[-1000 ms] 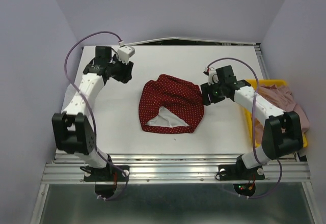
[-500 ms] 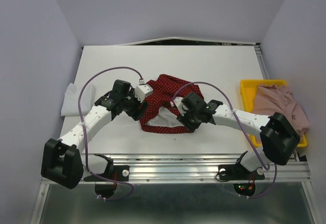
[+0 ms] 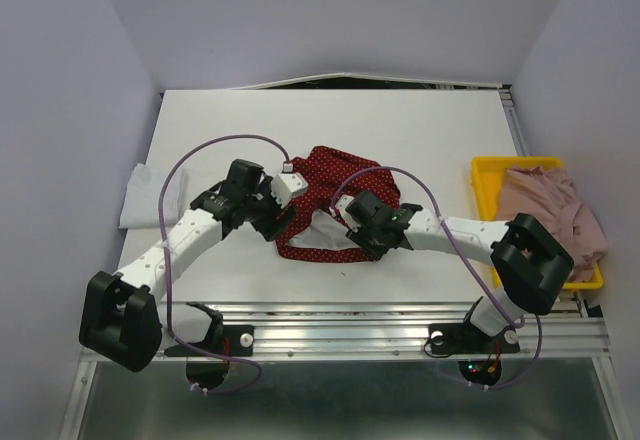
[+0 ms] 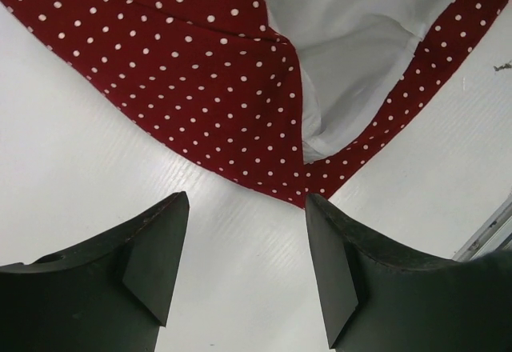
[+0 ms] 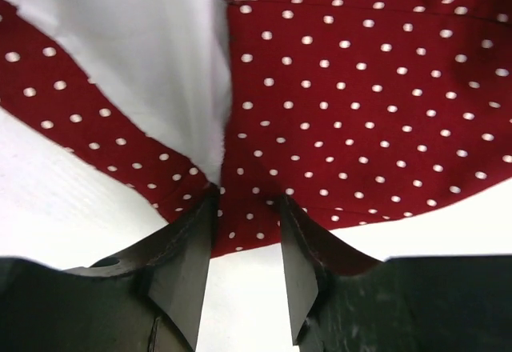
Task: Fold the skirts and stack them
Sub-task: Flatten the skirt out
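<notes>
The dark red polka-dot skirt (image 3: 335, 192) lies crumpled mid-table, its white lining (image 3: 322, 228) showing at the near edge. My left gripper (image 3: 276, 222) is open just off the skirt's near left corner (image 4: 298, 192), fingers well above bare table. My right gripper (image 3: 374, 246) is at the near right hem (image 5: 256, 232). Its jaws stand partly open, with the tips on either side of the hem edge. The dusty pink skirt (image 3: 552, 208) lies bunched in the yellow tray (image 3: 484, 182) at the right.
A white folded cloth (image 3: 140, 196) lies at the table's left edge. The yellow tray sits against the right edge. Purple cables loop above both arms. The metal rail (image 3: 350, 332) runs along the near edge.
Both arms have moved down toward the skirt's near edge. In the last half second they shifted slightly closer to its corners.
</notes>
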You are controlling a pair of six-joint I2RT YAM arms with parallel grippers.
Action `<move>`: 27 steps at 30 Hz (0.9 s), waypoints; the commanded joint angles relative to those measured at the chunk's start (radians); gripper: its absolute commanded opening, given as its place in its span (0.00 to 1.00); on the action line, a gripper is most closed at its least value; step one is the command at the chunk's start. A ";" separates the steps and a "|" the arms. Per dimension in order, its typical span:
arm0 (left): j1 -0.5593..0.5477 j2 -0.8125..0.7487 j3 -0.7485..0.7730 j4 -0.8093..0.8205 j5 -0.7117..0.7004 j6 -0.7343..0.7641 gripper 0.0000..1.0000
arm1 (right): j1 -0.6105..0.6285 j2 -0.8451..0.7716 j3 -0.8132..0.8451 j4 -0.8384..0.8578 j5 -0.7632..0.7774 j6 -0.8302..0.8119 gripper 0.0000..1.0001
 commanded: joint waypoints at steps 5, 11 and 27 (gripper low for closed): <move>-0.078 -0.018 -0.039 0.015 -0.071 0.109 0.72 | 0.001 -0.019 -0.017 0.031 0.114 -0.011 0.31; -0.186 -0.003 -0.088 0.084 -0.154 0.064 0.72 | 0.001 -0.037 0.003 0.025 0.108 0.009 0.01; -0.259 0.192 -0.092 0.346 -0.419 -0.066 0.61 | 0.001 -0.072 -0.012 0.022 0.114 0.052 0.01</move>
